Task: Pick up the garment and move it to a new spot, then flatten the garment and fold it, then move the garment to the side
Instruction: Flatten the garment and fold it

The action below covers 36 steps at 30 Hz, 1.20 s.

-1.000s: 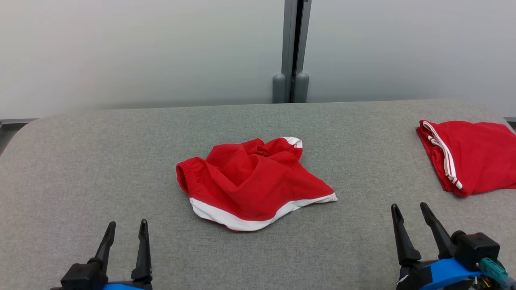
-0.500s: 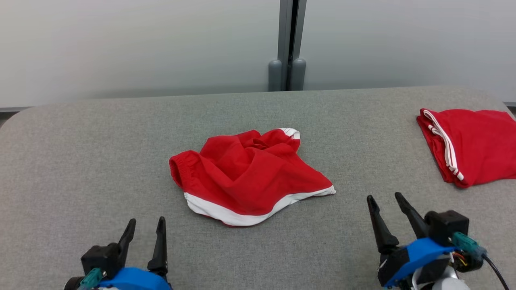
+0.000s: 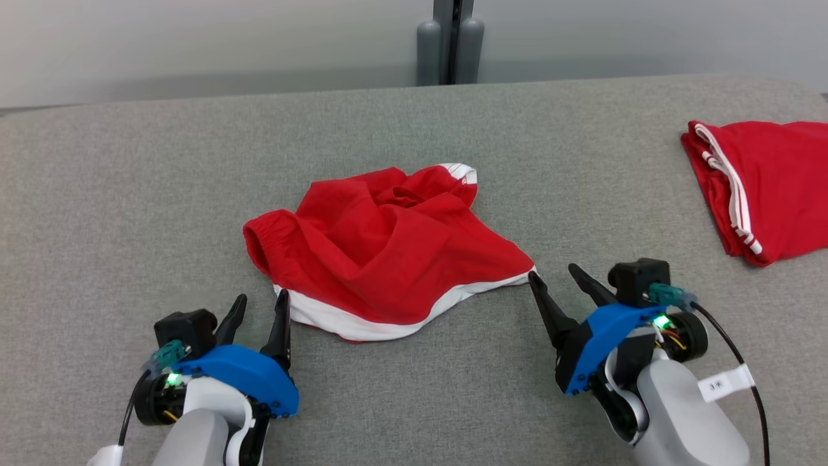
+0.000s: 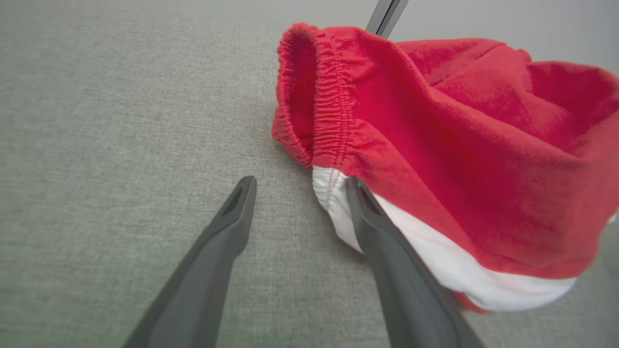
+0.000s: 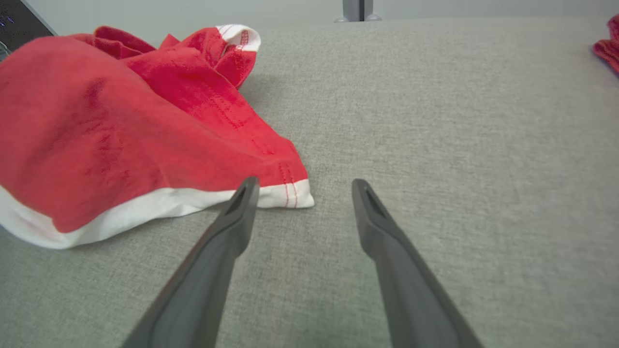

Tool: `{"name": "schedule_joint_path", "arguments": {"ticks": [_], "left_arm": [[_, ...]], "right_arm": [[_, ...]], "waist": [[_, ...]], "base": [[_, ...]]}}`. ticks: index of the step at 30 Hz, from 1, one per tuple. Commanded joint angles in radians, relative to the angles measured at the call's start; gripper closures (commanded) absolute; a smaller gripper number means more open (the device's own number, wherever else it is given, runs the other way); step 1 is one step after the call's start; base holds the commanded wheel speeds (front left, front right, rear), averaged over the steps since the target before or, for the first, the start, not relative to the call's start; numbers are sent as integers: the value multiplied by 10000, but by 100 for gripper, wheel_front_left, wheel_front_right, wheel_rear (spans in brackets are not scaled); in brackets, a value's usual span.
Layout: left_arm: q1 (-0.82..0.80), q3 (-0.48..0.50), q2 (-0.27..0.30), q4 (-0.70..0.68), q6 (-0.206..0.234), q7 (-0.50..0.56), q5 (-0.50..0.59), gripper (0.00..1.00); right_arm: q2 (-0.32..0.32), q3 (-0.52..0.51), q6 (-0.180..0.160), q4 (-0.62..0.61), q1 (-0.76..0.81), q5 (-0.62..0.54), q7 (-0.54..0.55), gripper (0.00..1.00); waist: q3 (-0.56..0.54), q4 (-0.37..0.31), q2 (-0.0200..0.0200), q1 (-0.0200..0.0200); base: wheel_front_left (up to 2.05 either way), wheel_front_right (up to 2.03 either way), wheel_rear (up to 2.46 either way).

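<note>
**Red shorts (image 3: 388, 249) mid-table, an open pincer at each near corner**

The shorts lie crumpled in the middle of the grey table (image 3: 129, 194), a red heap with a white band running along the near edge and an elastic waistband bunched up on the robot's left. Nothing has hold of them.

Down at the left, the left pincer (image 3: 261, 298) sits low over the table with its two dark fingers spread wide and nothing between them. The finger nearer the shorts points right at the white band, just below the waistband corner. In the left wrist view that finger crosses in front of the white edge, and the other finger is over bare grey cloth. Whether the near finger actually touches the fabric, I can't tell.

Over on the right, the right pincer (image 3: 552, 272) is just as wide and just as empty. Its inner fingertip is right up against the pointed white corner of the hem. From the right wrist view that corner pokes into the gap between the two fingers, while the outer finger stands over bare table. Contact or a hair's gap, that's too close to call.

Well off to the far right lies a second red garment (image 3: 770, 188), folded, with white stripes down its side.
</note>
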Motion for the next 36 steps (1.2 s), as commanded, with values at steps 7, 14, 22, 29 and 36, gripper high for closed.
{"name": "schedule_joint_path", "arguments": {"ticks": [7, 14, 22, 29, 36], "left_arm": [[-830, -338, -139, 783, -114, -188, -192, 0], [-1289, -739, -205, 1486, -173, -18, -339, 52], [-1523, -1162, -99, 1701, -210, -491, -462, 100], [-1081, -1403, 222, 493, -218, -1280, -701, 100], [-32, -1354, 853, -2442, -219, -635, -1424, 100]], "right_arm": [[-25, 523, 3, 1507, -1163, 222, -320, 0], [-24, 1054, 2, 2427, -1645, 200, -481, 33], [-27, 1190, 2, 2668, -1863, 342, -940, 100], [-73, 166, 2, 1683, -1261, 139, -1758, 100], [-351, -1257, 0, -1740, 399, -124, -1063, 100]], "waist": [[517, 234, -2, -2], [720, 281, -2, -2], [621, 282, -2, -2], [25, 250, -2, -2], [-627, 28, -2, -2]], "base": [[0, 0, 0], [0, 0, 0], [0, 0, 0], [0, 0, 0], [0, 0, 0]]}}
